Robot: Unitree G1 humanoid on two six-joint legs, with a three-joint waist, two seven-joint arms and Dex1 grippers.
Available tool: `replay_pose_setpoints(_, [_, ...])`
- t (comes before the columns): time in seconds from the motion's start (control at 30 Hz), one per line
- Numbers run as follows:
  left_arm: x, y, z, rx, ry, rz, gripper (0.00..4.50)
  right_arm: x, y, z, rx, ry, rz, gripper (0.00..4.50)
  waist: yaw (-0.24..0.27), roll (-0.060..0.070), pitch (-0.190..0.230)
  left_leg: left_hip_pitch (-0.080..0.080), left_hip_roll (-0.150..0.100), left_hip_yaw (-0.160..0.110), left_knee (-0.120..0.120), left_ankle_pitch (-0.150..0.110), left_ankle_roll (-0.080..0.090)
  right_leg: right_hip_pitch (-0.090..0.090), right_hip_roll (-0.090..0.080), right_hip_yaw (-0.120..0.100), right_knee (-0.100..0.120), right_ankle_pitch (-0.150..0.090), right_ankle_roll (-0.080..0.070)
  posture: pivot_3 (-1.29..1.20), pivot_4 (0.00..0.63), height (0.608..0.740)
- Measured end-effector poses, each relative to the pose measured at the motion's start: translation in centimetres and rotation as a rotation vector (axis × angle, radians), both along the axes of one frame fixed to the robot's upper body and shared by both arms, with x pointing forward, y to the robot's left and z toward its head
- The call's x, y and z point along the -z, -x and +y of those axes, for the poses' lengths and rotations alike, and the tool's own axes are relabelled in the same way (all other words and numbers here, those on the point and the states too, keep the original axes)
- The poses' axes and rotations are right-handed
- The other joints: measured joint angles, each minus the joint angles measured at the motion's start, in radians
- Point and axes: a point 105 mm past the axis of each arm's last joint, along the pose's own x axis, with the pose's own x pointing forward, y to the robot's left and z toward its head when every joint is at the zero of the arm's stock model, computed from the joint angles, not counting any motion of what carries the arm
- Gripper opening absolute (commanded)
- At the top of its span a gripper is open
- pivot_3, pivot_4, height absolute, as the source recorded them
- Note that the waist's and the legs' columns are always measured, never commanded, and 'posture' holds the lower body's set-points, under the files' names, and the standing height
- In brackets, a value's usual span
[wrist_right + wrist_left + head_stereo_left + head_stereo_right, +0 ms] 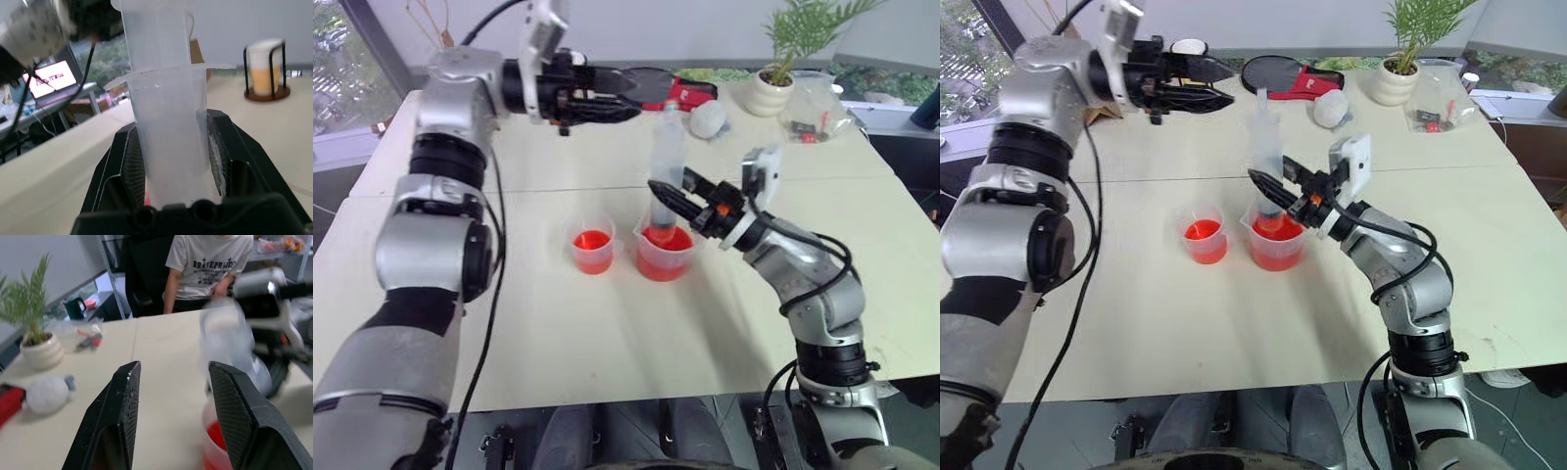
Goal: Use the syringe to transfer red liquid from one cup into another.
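Two clear plastic cups of red liquid stand mid-table: a small cup (592, 250) and, to its right, a larger cup (664, 253). A translucent syringe (667, 147) stands upright with its tip down in the larger cup. My right gripper (668, 196) is shut on the syringe's barrel just above the cup rim; in the right wrist view the syringe (164, 98) rises between the black fingers (124, 161). My left gripper (628, 105) hangs high over the table's far side, behind the cups, open and holding nothing. Its fingers (115, 416) stand apart in the left wrist view.
At the table's far side lie a red and black paddle (671, 90), a white round object (709, 119), a potted plant (773, 88) and a clear bag (813, 117). A person in a white T-shirt (208, 264) sits beyond the table. The table's seam (558, 189) runs behind the cups.
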Motion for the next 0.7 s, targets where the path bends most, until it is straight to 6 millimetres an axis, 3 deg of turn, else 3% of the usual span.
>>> replay_pose_setpoints(0.17, [2.3,0.3,4.1,-0.082,0.031,0.16,2.37,-0.6,0.1,-0.5,0.013,0.006,-0.009,1.42,0.003,0.0,0.0,0.0,0.0,-0.001,0.0,0.0,0.0,0.0,0.0,0.0,0.001,0.0,0.0,0.0,0.15,0.74])
replay_pose_setpoints(0.3, [1.5,0.2,6.6,-0.215,0.065,0.111,2.37,-1.4,-0.5,-0.8,0.007,0.025,-0.011,1.42,0.006,0.0,0.0,0.0,-0.001,0.0,0.001,0.0,0.0,0.0,-0.001,0.0,0.001,0.0,0.0,0.0,0.15,0.74])
replay_pose_setpoints(0.43, [1.8,0.7,7.3,-0.271,0.076,0.083,2.37,-6.5,-0.9,-0.6,-0.049,-0.035,-0.091,1.42,0.001,0.0,0.0,0.0,0.0,-0.001,0.001,0.002,-0.004,0.0,0.0,0.0,0.002,0.0,0.0,0.0,0.15,0.74])
replay_pose_setpoints(0.53, [2.7,1.1,7.7,-0.306,0.075,0.094,2.37,-9.7,0.1,1.3,-0.168,-0.091,-0.159,1.42,-0.002,-0.001,0.0,0.001,0.0,-0.001,0.0,0.002,-0.004,-0.003,-0.001,0.0,0.011,0.0,0.0,0.0,0.15,0.74])
replay_pose_setpoints(0.6, [2.8,1.5,7.9,-0.326,0.083,0.091,2.37,-9.3,0.1,3.0,-0.24,-0.109,-0.137,1.42,-0.003,0.0,0.0,0.002,0.0,-0.002,0.0,0.002,-0.004,-0.003,0.0,0.0,0.011,0.0,0.0,0.0,0.15,0.74])
replay_pose_setpoints(0.7, [2.7,2.2,8.4,-0.354,0.097,0.085,2.37,-6.4,-0.7,6.0,-0.309,-0.092,-0.058,1.42,-0.004,0.0,0.0,0.002,0.0,-0.001,0.0,0.002,-0.004,-0.003,0.0,0.001,0.012,0.0,0.0,0.0,0.15,0.74])
